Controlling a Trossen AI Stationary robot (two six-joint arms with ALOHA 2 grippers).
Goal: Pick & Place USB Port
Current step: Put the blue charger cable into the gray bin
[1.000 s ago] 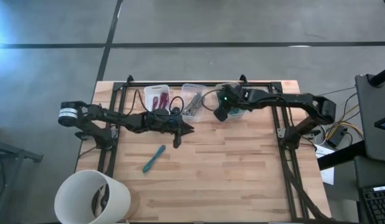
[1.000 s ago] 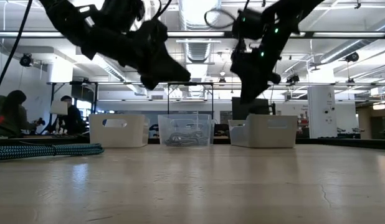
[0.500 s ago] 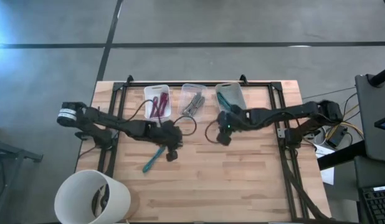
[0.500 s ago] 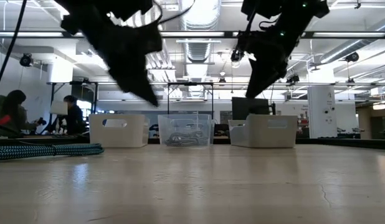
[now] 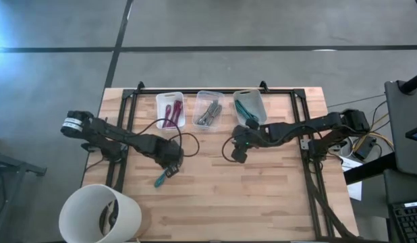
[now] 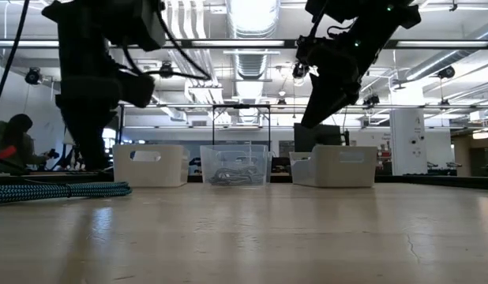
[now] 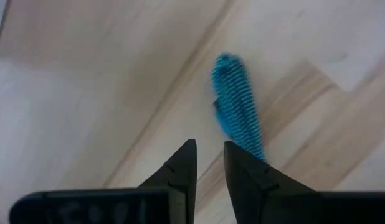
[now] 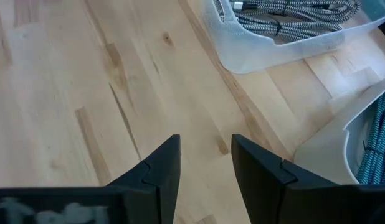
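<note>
Bins [image 5: 210,108] crowd rear; front table [image 5: 262,196] open.

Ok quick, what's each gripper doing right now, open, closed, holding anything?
Left gripper: nearly closed with a narrow gap, empty, over the teal cable.
Right gripper: open, empty, above bare table.
</note>
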